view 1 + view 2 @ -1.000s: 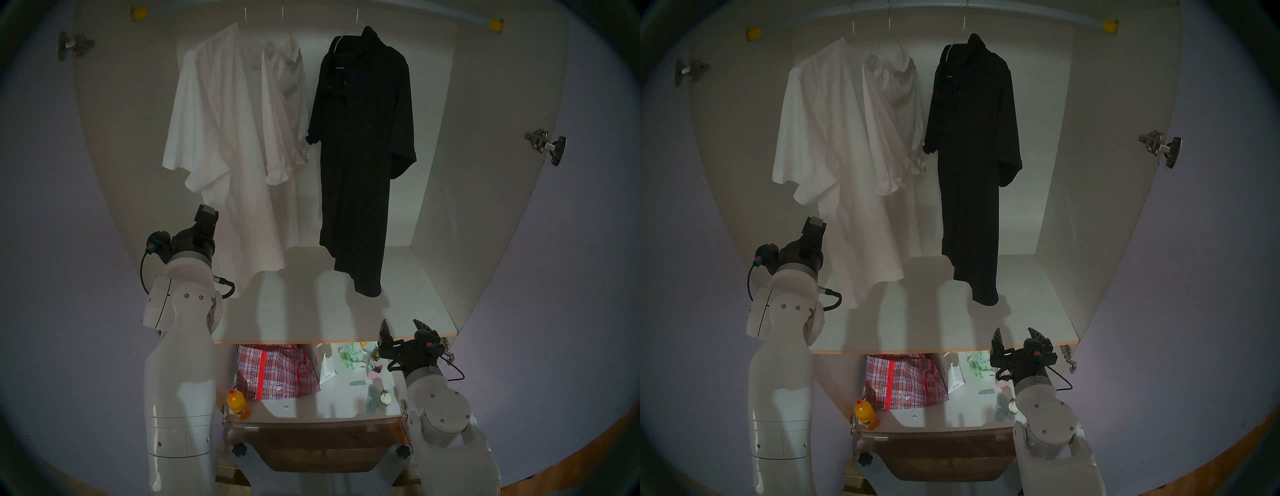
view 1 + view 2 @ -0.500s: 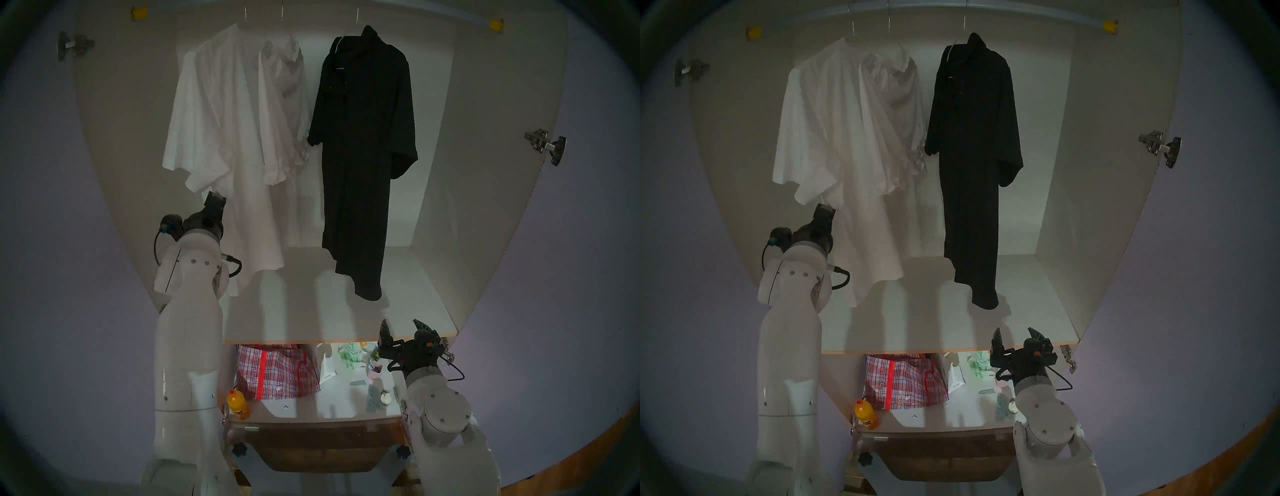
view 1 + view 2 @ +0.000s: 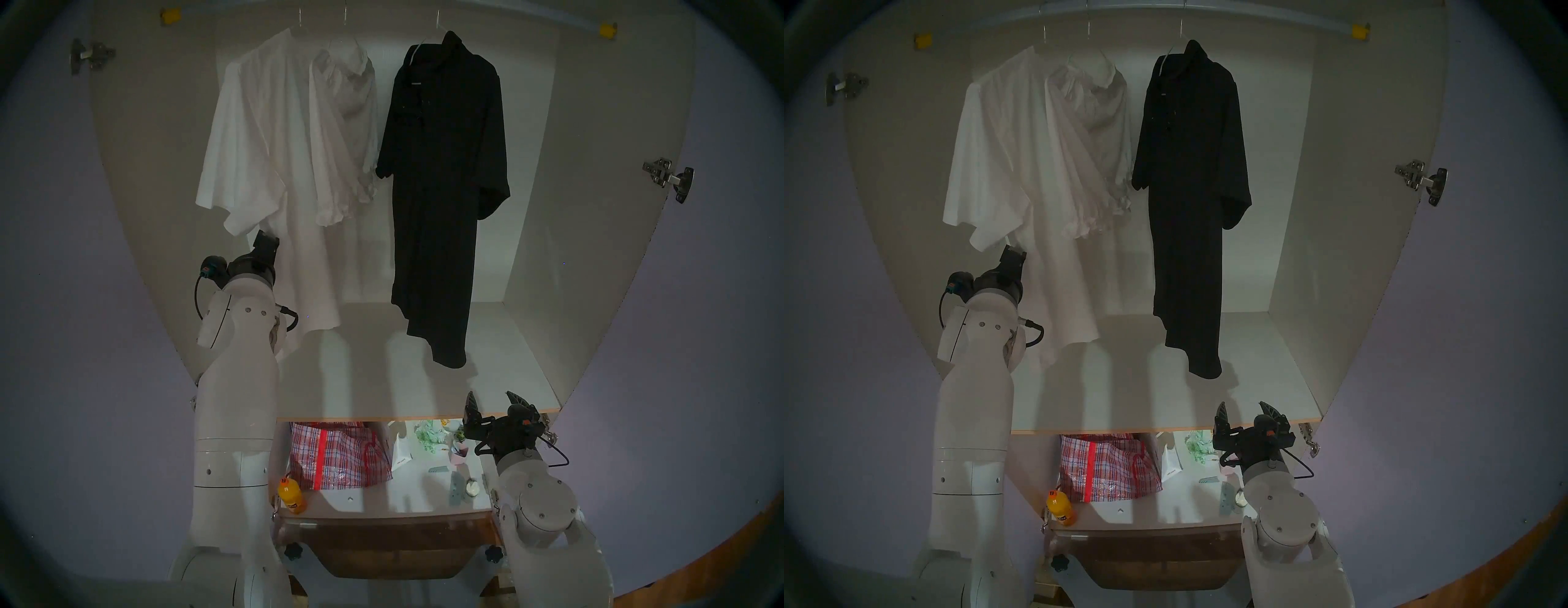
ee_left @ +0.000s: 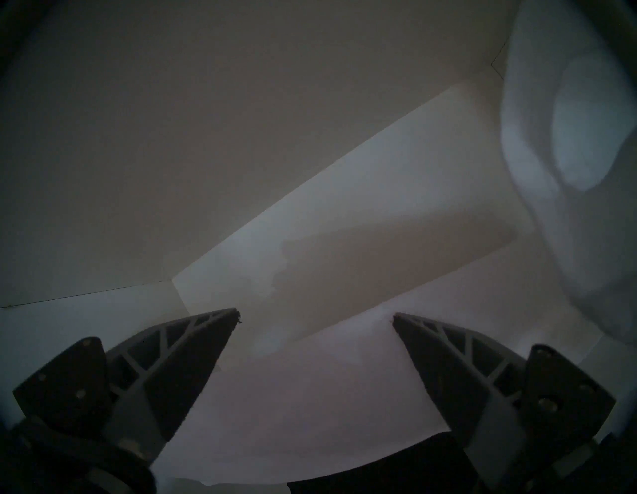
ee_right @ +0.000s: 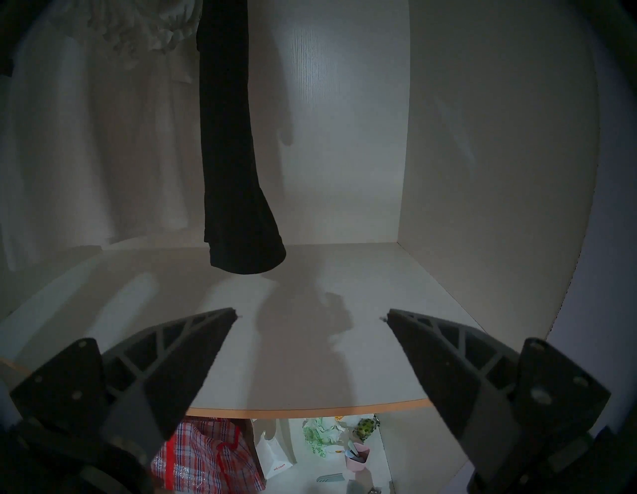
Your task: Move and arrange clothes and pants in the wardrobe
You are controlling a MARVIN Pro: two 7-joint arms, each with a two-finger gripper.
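With my left gripper (image 4: 315, 315) spread wide and empty beside the white shirt (image 3: 254, 140), I risk snagging its loose sleeve and dragging the hanger askew.

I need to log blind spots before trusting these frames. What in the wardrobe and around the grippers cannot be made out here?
- Left gripper: head views show only its back; whether it touches the white shirt is unclear.
- Rail: cut by the top edge in the left head view, hiding the tops of the hanger hooks there.
- Blouse: overlaps the shirt, hiding part of it.
- Small items under the shelf: dim, partly behind the right gripper.
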